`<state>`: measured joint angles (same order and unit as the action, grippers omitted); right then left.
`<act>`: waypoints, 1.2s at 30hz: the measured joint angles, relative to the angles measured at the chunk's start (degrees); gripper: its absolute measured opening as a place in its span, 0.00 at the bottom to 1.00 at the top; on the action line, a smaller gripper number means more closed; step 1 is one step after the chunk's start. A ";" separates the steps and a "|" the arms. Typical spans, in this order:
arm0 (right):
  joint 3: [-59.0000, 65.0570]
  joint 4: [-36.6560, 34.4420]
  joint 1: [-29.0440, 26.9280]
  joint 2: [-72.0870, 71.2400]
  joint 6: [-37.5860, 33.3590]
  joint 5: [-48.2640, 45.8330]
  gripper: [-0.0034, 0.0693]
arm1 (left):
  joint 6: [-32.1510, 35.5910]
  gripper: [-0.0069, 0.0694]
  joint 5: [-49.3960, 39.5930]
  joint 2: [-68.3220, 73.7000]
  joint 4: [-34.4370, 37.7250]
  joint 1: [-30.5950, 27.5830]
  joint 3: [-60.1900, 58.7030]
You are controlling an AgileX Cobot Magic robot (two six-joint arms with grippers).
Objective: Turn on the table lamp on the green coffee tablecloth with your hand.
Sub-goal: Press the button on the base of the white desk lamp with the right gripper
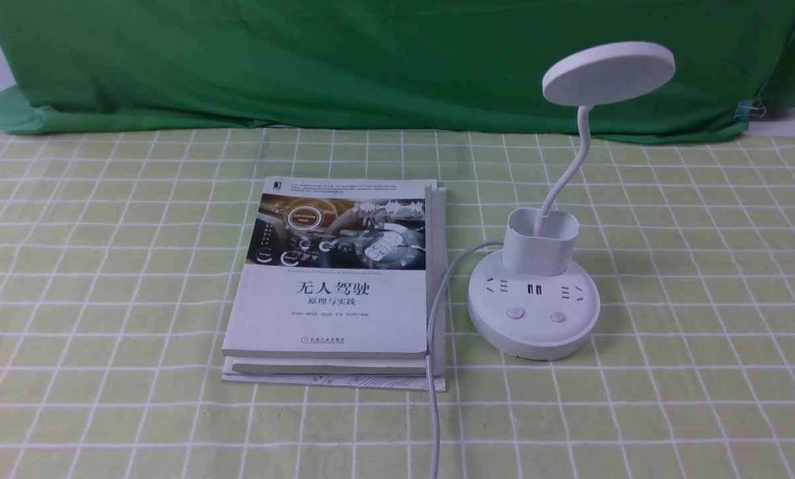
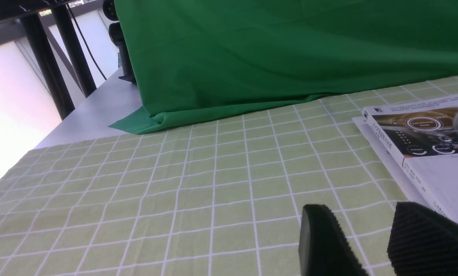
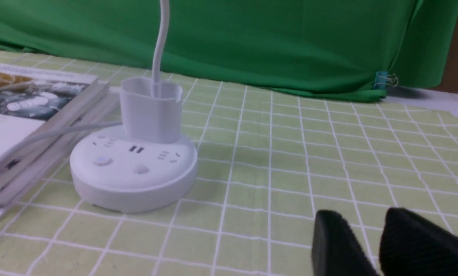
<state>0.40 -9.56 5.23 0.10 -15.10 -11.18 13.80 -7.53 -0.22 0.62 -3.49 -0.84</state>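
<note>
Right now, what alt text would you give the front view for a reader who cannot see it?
A white table lamp stands right of centre on a pale green grid tablecloth. A stack of books lies to its left, the lamp's cord running along their right edge, with a dark green backdrop behind.

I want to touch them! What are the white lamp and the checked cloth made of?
The table lamp looks like smooth white plastic: rounded moulded base, soft even sheen. The green coffee tablecloth looks like thin woven fabric, matte, lying in gentle ripples; which fibre, I cannot tell.
</note>
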 joint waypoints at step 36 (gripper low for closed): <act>-10.56 -0.05 2.51 8.88 23.44 3.32 0.11 | 0.00 0.41 0.00 0.00 0.00 0.00 0.00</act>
<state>-10.16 -9.61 7.74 8.97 8.33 -7.86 13.79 -7.53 -0.22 0.62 -3.49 -0.84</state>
